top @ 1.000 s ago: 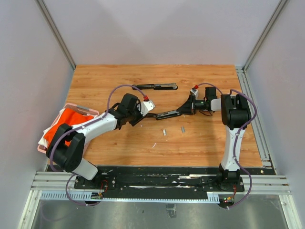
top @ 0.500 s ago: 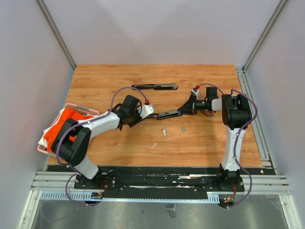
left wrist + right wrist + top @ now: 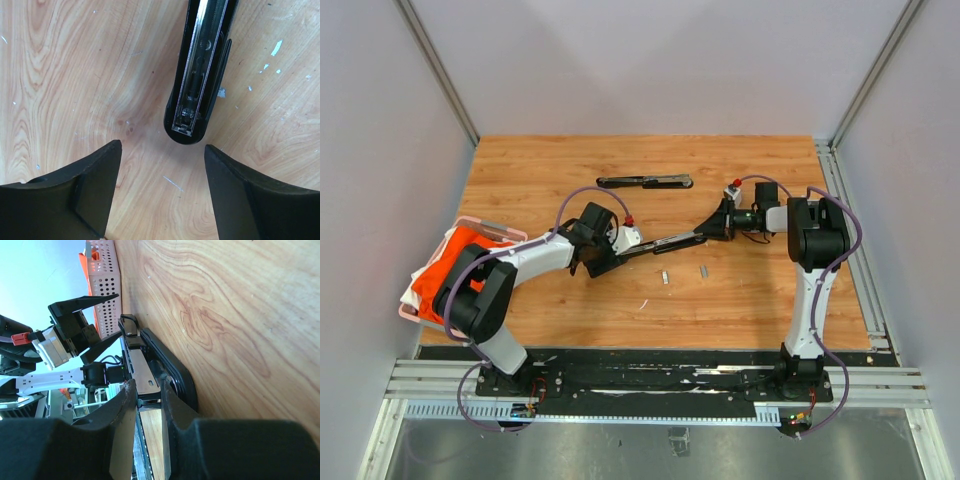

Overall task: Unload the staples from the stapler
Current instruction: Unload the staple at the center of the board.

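The black stapler (image 3: 672, 239) lies opened out across the middle of the table, its silvery magazine channel (image 3: 200, 70) facing up. My right gripper (image 3: 718, 226) is shut on the stapler's right end, the fingers (image 3: 175, 410) clamping the metal rail (image 3: 145, 375). My left gripper (image 3: 628, 241) stands open just off the left tip (image 3: 187, 131), with bare wood between its fingers (image 3: 95, 185). Two short silvery staples (image 3: 665, 277) (image 3: 703, 270) lie on the wood in front of the stapler.
A second long black piece (image 3: 645, 181) lies toward the back. A pink basket (image 3: 485, 232) with orange cloth (image 3: 460, 262) hangs at the table's left edge. Frame posts and grey walls close in the sides and back.
My left gripper has opened and let go of the stapler's left tip, drawing slightly back from it. The right gripper keeps its hold on the other end.
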Robot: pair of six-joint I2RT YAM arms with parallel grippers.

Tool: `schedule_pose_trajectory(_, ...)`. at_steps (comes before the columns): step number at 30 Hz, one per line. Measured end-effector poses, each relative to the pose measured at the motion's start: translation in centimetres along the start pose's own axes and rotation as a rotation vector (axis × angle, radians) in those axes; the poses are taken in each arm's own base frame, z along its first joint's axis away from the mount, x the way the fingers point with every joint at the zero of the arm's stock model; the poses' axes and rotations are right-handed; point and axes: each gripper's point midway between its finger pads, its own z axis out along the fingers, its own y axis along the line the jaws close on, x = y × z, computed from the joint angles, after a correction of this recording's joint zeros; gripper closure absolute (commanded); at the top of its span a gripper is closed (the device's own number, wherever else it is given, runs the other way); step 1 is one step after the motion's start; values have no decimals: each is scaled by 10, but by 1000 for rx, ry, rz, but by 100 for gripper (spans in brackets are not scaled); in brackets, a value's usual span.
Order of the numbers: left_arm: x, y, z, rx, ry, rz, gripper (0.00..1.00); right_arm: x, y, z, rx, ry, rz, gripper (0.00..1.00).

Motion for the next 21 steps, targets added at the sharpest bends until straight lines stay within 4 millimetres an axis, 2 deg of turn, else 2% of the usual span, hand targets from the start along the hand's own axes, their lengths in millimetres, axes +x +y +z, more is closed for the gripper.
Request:
schedule_pose_trajectory(3,-1,0,0,0,-1,0,21,0,0,0,1,0,0,90)
schedule_pose_trajectory(7,-8,0,-2,21,-24,-3,20,0,0,0,2,-2,-1,86)
schedule_pose_trajectory(13,-57,10,-5,12,-128,3,21,-4,3,-1,18,-16,-12,75)
schedule_pose_trajectory(16,-68,-1,6,34,-135,18,22,-5,3,-2,34,-24,-13,71)
schedule_pose_trajectory(21,-65,-17,22,73,-107,19,22,-7,3,-4,70,-37,-26,64)
